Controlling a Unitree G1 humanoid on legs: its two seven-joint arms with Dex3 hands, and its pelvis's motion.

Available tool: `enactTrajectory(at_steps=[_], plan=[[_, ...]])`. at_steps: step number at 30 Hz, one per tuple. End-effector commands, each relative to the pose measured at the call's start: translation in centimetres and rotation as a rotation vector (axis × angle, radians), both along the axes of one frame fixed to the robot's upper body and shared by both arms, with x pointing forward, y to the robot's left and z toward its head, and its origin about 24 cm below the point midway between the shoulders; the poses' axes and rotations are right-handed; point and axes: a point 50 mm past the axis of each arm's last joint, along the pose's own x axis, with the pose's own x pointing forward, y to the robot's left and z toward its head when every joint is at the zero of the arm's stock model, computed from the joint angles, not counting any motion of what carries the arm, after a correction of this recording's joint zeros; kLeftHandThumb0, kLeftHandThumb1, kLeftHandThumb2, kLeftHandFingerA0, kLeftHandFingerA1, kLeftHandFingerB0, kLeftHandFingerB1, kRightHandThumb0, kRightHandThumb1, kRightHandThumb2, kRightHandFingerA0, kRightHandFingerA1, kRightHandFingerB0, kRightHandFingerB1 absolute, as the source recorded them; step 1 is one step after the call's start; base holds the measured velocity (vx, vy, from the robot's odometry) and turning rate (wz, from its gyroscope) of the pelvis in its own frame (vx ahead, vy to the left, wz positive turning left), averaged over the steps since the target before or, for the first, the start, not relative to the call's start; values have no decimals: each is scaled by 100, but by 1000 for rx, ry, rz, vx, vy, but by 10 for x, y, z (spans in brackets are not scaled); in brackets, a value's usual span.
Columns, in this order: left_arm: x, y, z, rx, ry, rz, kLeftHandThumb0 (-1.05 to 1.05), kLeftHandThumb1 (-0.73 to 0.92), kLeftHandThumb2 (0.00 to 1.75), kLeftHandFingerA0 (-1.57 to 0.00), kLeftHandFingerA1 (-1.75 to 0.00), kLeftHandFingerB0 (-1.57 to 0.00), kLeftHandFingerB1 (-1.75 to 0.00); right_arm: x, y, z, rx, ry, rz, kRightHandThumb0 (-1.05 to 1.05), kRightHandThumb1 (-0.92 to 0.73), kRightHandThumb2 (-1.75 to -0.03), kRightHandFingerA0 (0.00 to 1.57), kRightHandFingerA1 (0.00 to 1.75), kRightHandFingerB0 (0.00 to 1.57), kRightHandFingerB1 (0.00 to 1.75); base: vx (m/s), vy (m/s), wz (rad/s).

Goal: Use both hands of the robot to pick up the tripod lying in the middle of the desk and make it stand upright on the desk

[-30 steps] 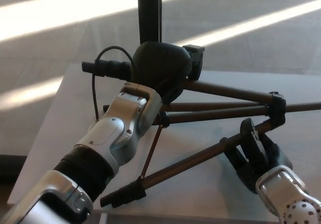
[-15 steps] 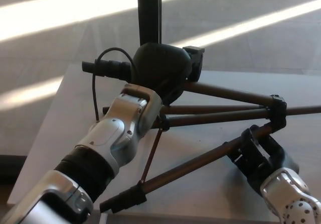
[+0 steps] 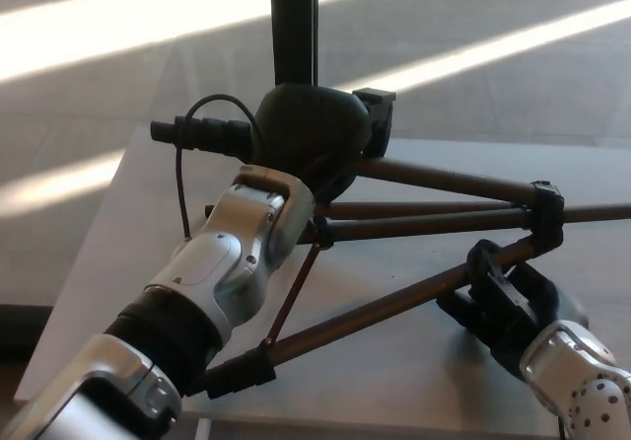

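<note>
the tripod [image 3: 424, 218] lies tilted over the grey worktop [image 3: 128, 223], its brown legs meeting at a black collar on the right and fanned toward the left. the near leg [image 3: 375, 307] slants down to a black foot [image 3: 232, 373] close to the worktop's front edge; a thin brace [image 3: 294, 297] joins it to the hub. another black foot juts left from behind the left hand, beside a looping cable. the left hand [image 3: 314, 154] covers the legs near their feet; whether its fingers clamp a leg cannot be told, since the wrist hides them. the right hand [image 3: 508, 297] has its fingers [image 3: 488, 267] curled around the near leg just below the black leg collar [image 3: 545, 213], gripping it. a dark vertical pole [image 3: 293, 24] stands behind the left hand, above the sunlit floor [image 3: 118, 45]. the step in hand appears to be the two-handed lift. the next move likely calls for raising the collar end with the right hand while the left hand steadies the legs until all the feet meet the worktop.
</note>
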Motion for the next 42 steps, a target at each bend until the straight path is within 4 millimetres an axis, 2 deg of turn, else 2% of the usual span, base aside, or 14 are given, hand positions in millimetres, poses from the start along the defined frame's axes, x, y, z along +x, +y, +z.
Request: enactTrajectory(at_steps=[1,6,7,13,14,18,22,25,26,27,32,34,37,42], plan=[[-2,-2,-5,14,0,-19,-14,49,73,-87,-175,-68,-164,10,5,13,63,-36,23,-23,-76,-99,98,175,79,161,0,0,0],[-3,-2,-9,18,-5,-21,-17,49,73,-87,-175,-69,-161,21,9,23,103,-48,4,-22,-71,-107,104,175,82,165,0,0,0],[-3,-2,-10,20,3,-18,-17,51,71,-86,-175,-68,-163,26,11,32,140,-65,-10,-28,-85,-84,103,175,79,167,0,0,0],[-3,-1,-13,14,32,-15,-18,54,74,-84,-175,-68,-162,36,13,49,159,-70,-50,-42,-90,-66,97,175,60,173,0,0,0],[-2,0,-13,27,55,-6,-21,54,76,-81,-175,-68,-157,41,13,58,182,-78,-72,-42,-90,-67,94,175,52,161,0,0,0],[-2,3,-13,42,56,7,-22,60,71,-82,-172,-73,-145,49,10,68,190,-91,-100,-40,-92,-69,98,175,67,175,0,0,0],[-3,7,-12,37,45,-1,-25,61,67,-86,-171,-75,-145,53,2,82,186,-194,-113,-27,-77,-94,104,175,80,175,0,0,0],[-3,9,-12,33,42,-3,-25,61,67,-85,-172,-74,-147,55,-4,92,172,-207,-130,-30,-84,-86,103,175,78,173,0,0,0],[-3,9,-11,31,41,-4,-25,60,68,-100,-175,-69,-141,56,-6,95,172,-205,-136,-30,-80,-90,105,175,81,173,0,0,0],[-3,10,-10,33,37,-3,-25,62,70,-85,-172,-73,-141,57,-7,99,152,-204,-145,-29,-86,-81,104,175,74,174,0,0,0],[-1,13,-6,16,16,6,-21,55,77,-84,-175,-70,-150,59,-13,113,80,-231,-145,-30,-86,-79,104,175,70,175,0,0,0],[3,16,3,-13,3,14,-18,53,91,-87,-175,-68,-158,62,-16,131,26,-274,-136,-24,-62,-113,105,175,74,172,0,0,0],[5,17,8,-25,5,22,-19,55,95,-88,-175,-68,-159,64,-17,142,-11,-305,-121,-25,-54,-128,107,175,81,173,0,0,0],[8,19,18,-48,-33,49,-15,48,91,-89,-175,-68,-166,68,-16,181,-161,-367,-38,-27,-56,-126,103,175,79,167,0,0,0]])
